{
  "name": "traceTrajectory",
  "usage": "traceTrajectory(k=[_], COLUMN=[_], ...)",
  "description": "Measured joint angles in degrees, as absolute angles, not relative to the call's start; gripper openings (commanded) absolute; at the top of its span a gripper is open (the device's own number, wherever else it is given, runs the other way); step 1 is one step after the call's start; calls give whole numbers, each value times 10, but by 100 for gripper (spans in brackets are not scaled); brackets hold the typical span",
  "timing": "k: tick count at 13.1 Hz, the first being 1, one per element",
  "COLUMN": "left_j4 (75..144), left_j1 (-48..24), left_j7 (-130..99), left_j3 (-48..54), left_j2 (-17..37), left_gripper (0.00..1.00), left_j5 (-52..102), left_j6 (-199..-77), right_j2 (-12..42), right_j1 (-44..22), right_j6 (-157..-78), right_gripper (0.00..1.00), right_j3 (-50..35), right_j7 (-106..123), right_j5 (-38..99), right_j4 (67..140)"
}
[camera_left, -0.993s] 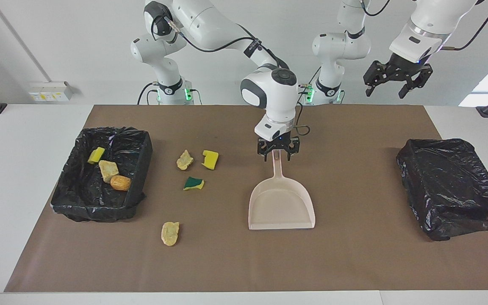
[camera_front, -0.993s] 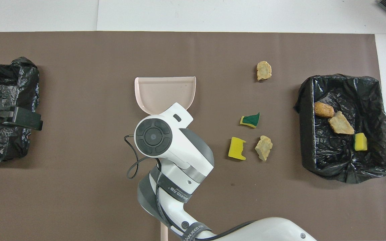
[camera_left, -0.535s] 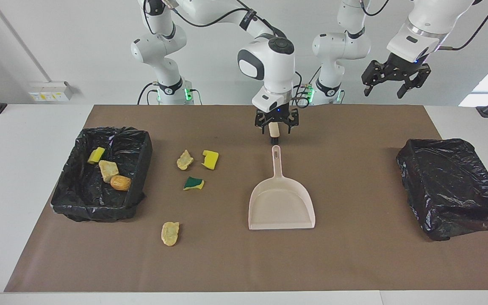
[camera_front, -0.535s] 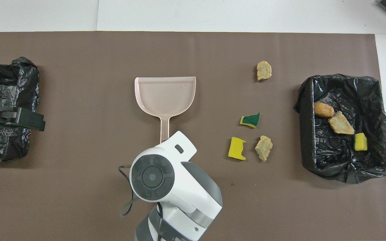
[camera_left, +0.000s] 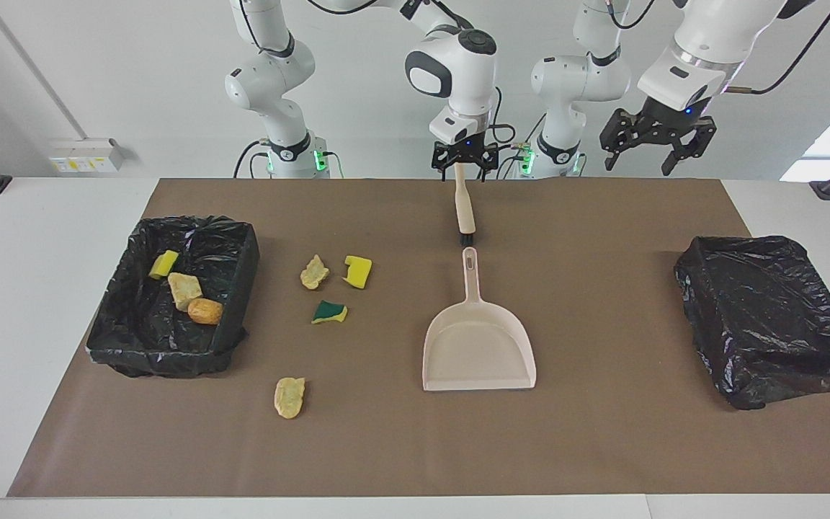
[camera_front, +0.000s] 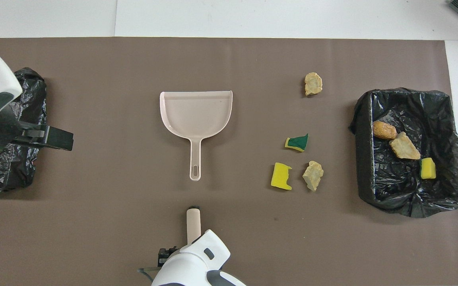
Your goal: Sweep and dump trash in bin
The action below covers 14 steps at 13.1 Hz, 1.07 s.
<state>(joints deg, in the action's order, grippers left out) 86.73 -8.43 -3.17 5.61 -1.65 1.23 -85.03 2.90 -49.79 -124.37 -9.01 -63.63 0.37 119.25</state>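
We see the right claw open above the brush, just past the dustpan handle; open mat surrounds it. The left claw, raised, hangs open.

Pink dustpan lies flat mid-mat, handle toward the robots, and a brush sits just past the handle tip. Second black bag-covered box sits at the left arm's end.

Three trash lumps in bin; four beside.
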Motion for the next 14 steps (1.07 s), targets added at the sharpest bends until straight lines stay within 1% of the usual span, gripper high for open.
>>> traceTrajectory(k=[2,4,6,8,10,11,12,13,14], left_j4=[932,1018,1070,1084,1085,1085,1085,1085,1085], left_j1=[-88,-95,-116,-142,-158,-162,-162,-162,-162], left_j7=[-78,-151,-190,-199,-209,-214,-217,-217,-217], left_j3=[104,155,176,179,179,179,178,178,177], left_j2=[-11,0,25,68,117,135,146,152,155], left_gripper=[100,100,100,100,100,100,100,100,100], left_j5=[12,12,12,7,-2,-6,-7,-7,-8], left_j6=[-930,-1057,-1139,-1199,-1250,-1269,-1282,-1289,-1290], right_j2=[27,28,27,26,25,25,24,24,24], right_j1=[-526,-547,-556,-556,-556,-556,-556,-556,-556], right_j6=[-1301,-1343,-1352,-1352,-1353,-1353,-1354,-1354,-1354], right_gripper=[100,98,83,67,59,53,44,30,10], right_j3=[-90,-90,-90,-90,-89,-89,-89,-89,-89], right_j7=[-664,-672,-681,-686,-686,-686,-686,-686,-686], right_j5=[4,5,5,6,7,7,7,7,7], right_j4=[1242,1290,1311,1313,1313,1313,1313,1312,1312])
